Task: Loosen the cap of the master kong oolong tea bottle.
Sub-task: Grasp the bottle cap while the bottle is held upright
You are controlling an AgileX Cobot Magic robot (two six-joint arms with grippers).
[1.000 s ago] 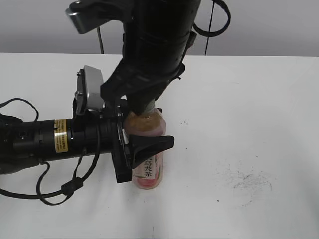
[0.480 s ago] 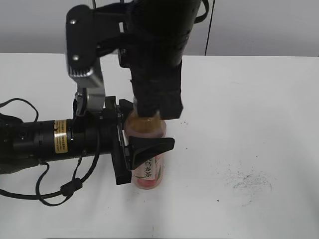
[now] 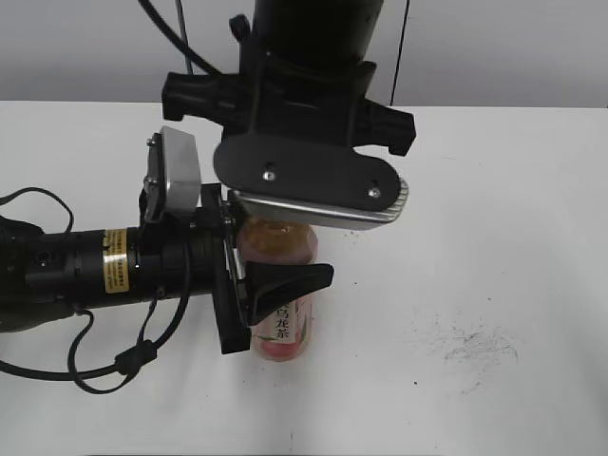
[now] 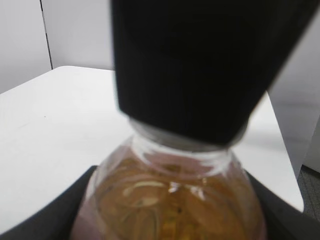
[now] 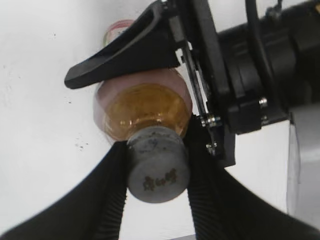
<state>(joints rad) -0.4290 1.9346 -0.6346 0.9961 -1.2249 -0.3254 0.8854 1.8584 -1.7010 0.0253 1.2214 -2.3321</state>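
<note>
The master kong oolong tea bottle [image 3: 281, 323] stands upright on the white table, amber tea showing at its shoulder [image 4: 170, 200] [image 5: 142, 107]. My left gripper [image 3: 275, 285] comes in from the left and is shut on the bottle's body, one black finger on each side. My right gripper [image 5: 157, 172] hangs over the bottle from above and is shut on the cap [image 5: 159, 172], a light-grey ribbed cap with a small dark logo on top. In the exterior view the right wrist hides the cap.
The white table [image 3: 494, 237] runs to a far edge before a grey wall. Dark scuff marks [image 3: 470, 347] lie on the table to the right of the bottle. The left arm's cables [image 3: 95, 366] lie at the front left.
My right wrist has turned about the bottle's axis while over the cap; its camera housing has swung from the left side round to the front. The bottle and left gripper have stayed put.
</note>
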